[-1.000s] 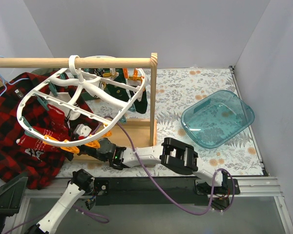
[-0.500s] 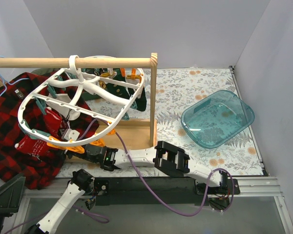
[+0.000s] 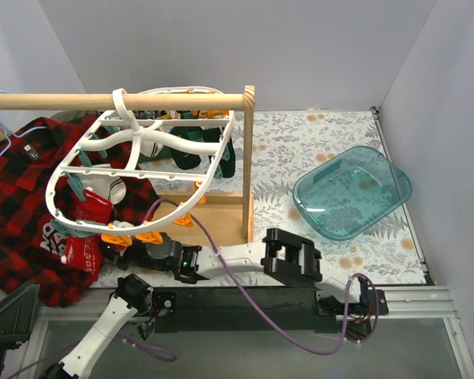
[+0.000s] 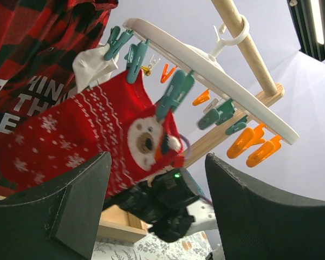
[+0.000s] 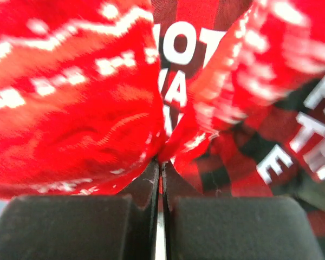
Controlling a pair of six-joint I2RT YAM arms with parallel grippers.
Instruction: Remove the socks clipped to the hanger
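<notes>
Where its black fingers meet, the right gripper (image 5: 161, 184) is pinched tight on a fold of a red snowflake sock (image 5: 70, 108), just beneath the hanger (image 4: 206, 64). That sock hangs from a teal clip (image 4: 176, 92) on the hanger's near rim. Higher up, the left gripper (image 4: 158, 157) stands partly open, holding nothing. At the hanger's far side hang dark green socks (image 3: 193, 146).

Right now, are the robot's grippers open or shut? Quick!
Left gripper: open, holding nothing.
Right gripper: shut on a red sock.
</notes>
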